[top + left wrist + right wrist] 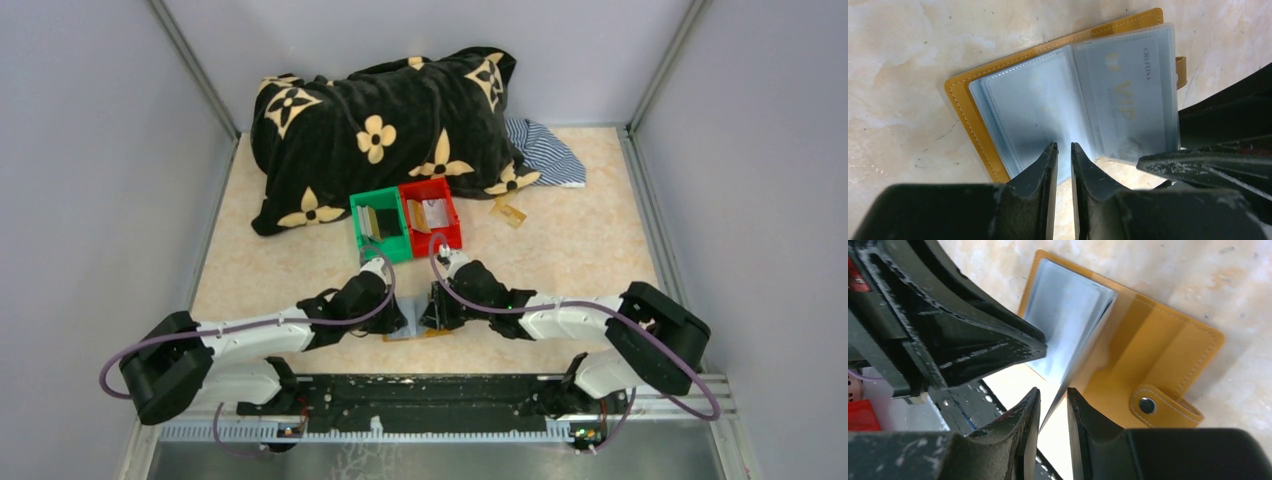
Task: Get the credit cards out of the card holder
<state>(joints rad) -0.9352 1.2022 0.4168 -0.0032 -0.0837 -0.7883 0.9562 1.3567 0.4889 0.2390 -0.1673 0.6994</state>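
pale marbled table [600,250], grey walls. black flowered blanket [380,120] at the back; green bin [380,225] and red bin [431,212] just beyond both sets of fingers. card holder [968,115] lies open on the table under the fingertips. left fingers [1054,152] nearly closed, tips at the near edge of its clear sleeves; cannot tell if they grip anything. right fingers [1037,397] part open at one sleeve leaf, raised on edge. card [1125,100] marked vip sits in the sleeve right of the left fingers.
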